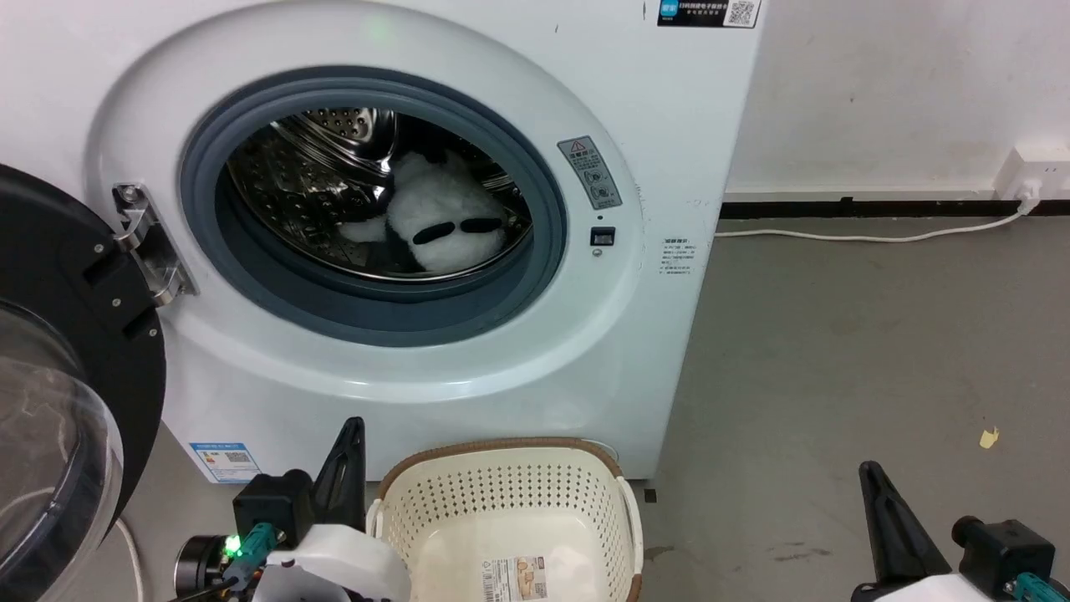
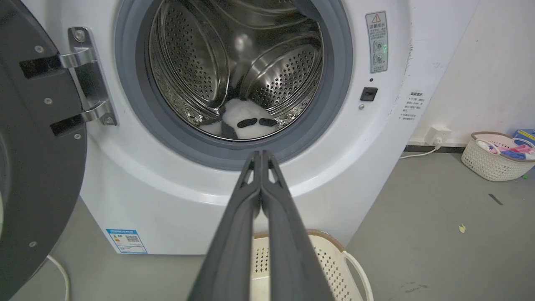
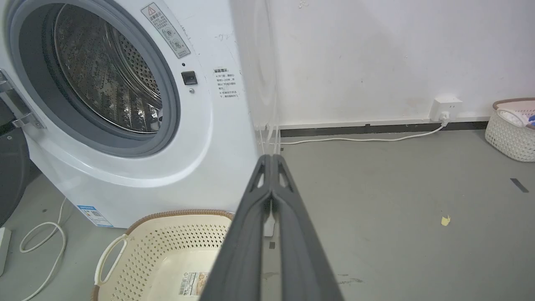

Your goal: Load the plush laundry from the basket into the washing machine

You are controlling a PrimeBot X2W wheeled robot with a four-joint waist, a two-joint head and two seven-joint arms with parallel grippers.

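The plush laundry, fluffy white with black patches, lies inside the steel drum of the washing machine; I also see the plush low in the drum from the left wrist. The black-rimmed glass door hangs open at the left. The cream basket stands on the floor in front of the machine, holding nothing but a paper label. My left gripper is shut, just left of the basket. My right gripper is shut, low at the right over bare floor.
A white power cable runs along the wall to a socket. A second basket with clothes stands far right by the wall. A looped white cord lies on the floor left of the machine. A small yellow scrap lies on the grey floor.
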